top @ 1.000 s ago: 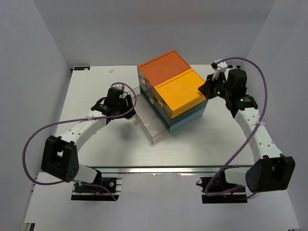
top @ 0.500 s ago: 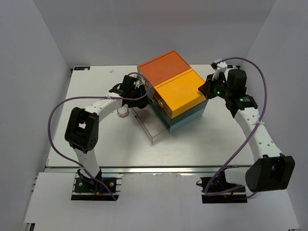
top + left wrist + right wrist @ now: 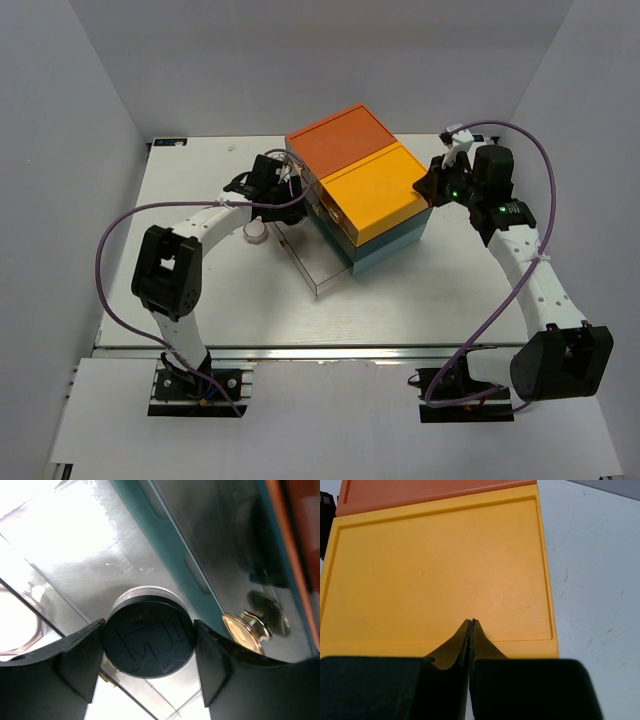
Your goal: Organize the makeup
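Observation:
My left gripper (image 3: 148,627) is opening around the round black compact (image 3: 150,647), one finger (image 3: 80,660) on each side of it, above the floor of the pulled-out clear drawer (image 3: 100,555). In the top view this gripper (image 3: 280,186) is at the left face of the drawer box (image 3: 360,185). The round pinkish jar (image 3: 256,232) stands on the table just left of the clear drawer (image 3: 318,262); its rim shows at the left edge of the left wrist view (image 3: 17,622). My right gripper (image 3: 471,622) is shut and empty over the yellow lid (image 3: 440,570), at the box's right edge (image 3: 432,186). Other makeup is out of view.
The orange, yellow and teal box stands mid-table, its bottom clear drawer pulled out toward the near left. A gold drawer knob (image 3: 247,627) is just right of my left fingers. White walls enclose the table (image 3: 200,290) on three sides.
My left arm shifted a little right, closer to the box's left face. The pinkish jar now shows on the table. The right arm has not moved.

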{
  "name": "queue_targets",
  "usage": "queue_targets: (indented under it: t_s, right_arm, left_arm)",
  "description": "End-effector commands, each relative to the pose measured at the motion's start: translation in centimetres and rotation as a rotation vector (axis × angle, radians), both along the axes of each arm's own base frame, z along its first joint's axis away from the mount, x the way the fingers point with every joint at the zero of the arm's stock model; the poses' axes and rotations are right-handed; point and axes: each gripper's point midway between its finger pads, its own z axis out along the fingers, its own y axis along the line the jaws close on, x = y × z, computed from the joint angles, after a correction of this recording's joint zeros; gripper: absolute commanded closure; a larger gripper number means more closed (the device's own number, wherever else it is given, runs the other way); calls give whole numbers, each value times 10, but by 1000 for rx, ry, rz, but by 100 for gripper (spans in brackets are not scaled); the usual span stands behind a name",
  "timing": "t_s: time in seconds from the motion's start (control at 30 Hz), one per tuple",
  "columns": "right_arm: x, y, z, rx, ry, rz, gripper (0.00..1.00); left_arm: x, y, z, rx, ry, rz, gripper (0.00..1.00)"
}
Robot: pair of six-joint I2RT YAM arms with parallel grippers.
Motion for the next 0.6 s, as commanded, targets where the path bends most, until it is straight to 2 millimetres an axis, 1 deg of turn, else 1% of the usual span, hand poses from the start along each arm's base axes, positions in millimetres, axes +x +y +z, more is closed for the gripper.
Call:
queue_targets:
  t_s: [0.0, 0.03, 0.1, 0.2, 0.27, 0.3, 0.33, 0.37, 0.4, 0.43, 0.47, 0.5, 0.53, 0.57]
  right_arm:
    - [4, 0, 10, 14, -37, 1, 100]
    - [4, 1, 10, 14, -39, 3, 100]
    - [4, 1, 10, 15, -37, 2, 100]
    - [4, 1, 8, 16, -34, 2, 100]
    - [4, 1, 8, 16, -34, 2, 100]
    - [3, 1, 7, 13, -33, 3, 100]
    - [3, 0, 9, 11, -37, 1, 100]
    - [3, -1, 9, 8, -39, -1, 100]
    - [2, -1, 10, 6, -41, -2, 100]
    - [2, -2, 10, 5, -44, -3, 100]
    - [2, -2, 9, 3, -43, -4, 100]
    - [2, -2, 8, 3, -43, -5, 100]
    - [1, -2, 6, 3, -40, -4, 100]
    - [1, -2, 5, 3, -39, -3, 100]
  left_arm:
    - [3, 4, 49, -13, -120, -32, 20]
    - [1, 4, 50, -19, -125, -45, 17]
    - [-3, 7, 55, -21, -140, -78, 2]
    - [-7, 11, 53, -12, -141, -101, 2]
    - [-9, 15, 54, -14, -145, -97, 6]
    - [-6, 23, 55, -5, -150, -74, 10]
    - [-7, 31, 55, 5, -150, -56, 30]
    - [-4, 48, 55, 26, -156, -15, 44]
    - [-5, 60, 60, 40, -176, 10, 64]
    - [-9, 83, 48, 65, -163, 43, 66]
    - [-14, 94, 43, 78, -158, 48, 65]
    - [-18, 106, 38, 109, -150, 55, 61]
    - [-27, 122, 28, 157, -134, 40, 41]
    - [-34, 128, 21, 186, -110, 27, 28]
